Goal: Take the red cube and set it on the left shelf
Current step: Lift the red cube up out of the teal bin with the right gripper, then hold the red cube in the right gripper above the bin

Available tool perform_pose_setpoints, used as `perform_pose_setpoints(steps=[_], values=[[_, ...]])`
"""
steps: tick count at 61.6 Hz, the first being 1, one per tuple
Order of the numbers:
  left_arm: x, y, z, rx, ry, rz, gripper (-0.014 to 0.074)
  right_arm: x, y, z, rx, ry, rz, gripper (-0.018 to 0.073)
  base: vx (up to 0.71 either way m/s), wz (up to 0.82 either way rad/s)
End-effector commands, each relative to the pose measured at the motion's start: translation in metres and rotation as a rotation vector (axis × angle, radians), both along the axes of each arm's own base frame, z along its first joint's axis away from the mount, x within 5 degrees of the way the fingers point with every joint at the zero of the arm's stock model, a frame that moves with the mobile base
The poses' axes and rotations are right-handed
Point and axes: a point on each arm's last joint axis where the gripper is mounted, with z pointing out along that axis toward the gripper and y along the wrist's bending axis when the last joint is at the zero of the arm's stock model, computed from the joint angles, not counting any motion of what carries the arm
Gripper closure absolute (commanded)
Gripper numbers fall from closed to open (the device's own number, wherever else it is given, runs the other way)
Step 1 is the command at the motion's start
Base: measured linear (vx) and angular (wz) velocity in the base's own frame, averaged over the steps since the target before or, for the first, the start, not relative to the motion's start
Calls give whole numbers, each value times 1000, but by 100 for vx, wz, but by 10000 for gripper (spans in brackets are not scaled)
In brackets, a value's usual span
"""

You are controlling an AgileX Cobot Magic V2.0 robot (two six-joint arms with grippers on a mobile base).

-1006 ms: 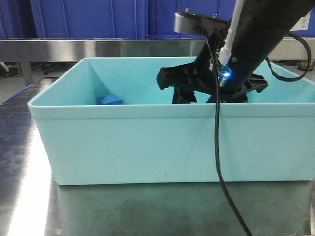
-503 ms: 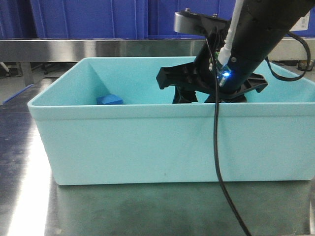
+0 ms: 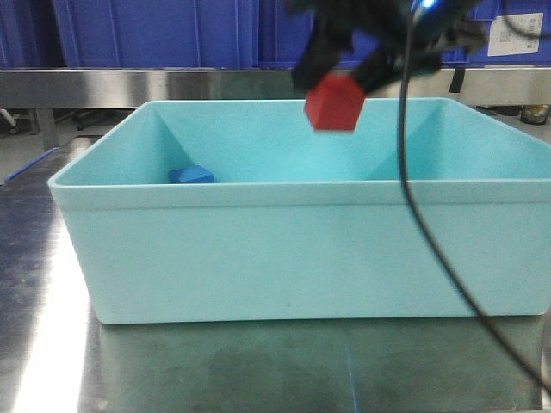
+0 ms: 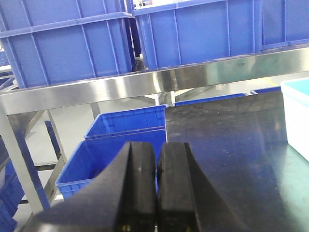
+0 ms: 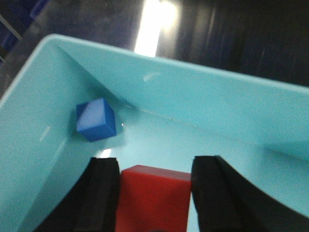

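The left shelf (image 4: pixel 145 82) and its blue crates (image 4: pixel 203 29), four at least if I count right, show no cube yet, so the placing is left to do. Over the one turquoise tub (image 3: pixel 293 249) on the bench (image 3: pixel 258 370), the right gripper (image 5: pixel 155 191) is clamped on the single red cube (image 3: pixel 334 103) at rim height: pick done, I'd say. The left gripper (image 4: pixel 157 164) is pressed together, empty; one blue cube (image 3: pixel 191 175) lies at the tub's far left corner.

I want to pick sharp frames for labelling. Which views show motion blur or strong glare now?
Front view: the right gripper is smeared by motion blur, the red cube is slightly soft, and glare streaks the steel table. Right wrist view: soft overall, with a blown-out reflection beyond the teal bin. Left wrist view: mostly sharp; the left gripper is dark.
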Motion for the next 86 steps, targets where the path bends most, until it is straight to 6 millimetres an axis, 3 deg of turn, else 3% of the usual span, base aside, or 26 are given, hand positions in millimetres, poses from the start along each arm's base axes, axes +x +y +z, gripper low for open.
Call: perform_pose_setpoints(steps=[1, 13, 21, 41, 63, 86], values=[[1, 0, 0, -5, -62, -4, 491, -15, -10, 52, 88, -205, -6, 511, 0, 0], [1, 0, 0, -5, -62, -4, 491, -45, -29, 88, 57, -364, 16, 511, 0, 0], [1, 0, 0, -5, -62, -4, 491, -61, -44, 94, 42, -414, 4, 511, 0, 0], [1, 0, 0, -5, -62, -4, 491, -96, -78, 63, 19, -395, -56, 511, 0, 0], [1, 0, 0, -5, -62, -4, 491, -132, -114, 42, 12, -429, -167, 511, 0, 0], [1, 0, 0, -5, -62, -4, 491, -153, -127, 23, 10, -446, -209, 511, 0, 0]])
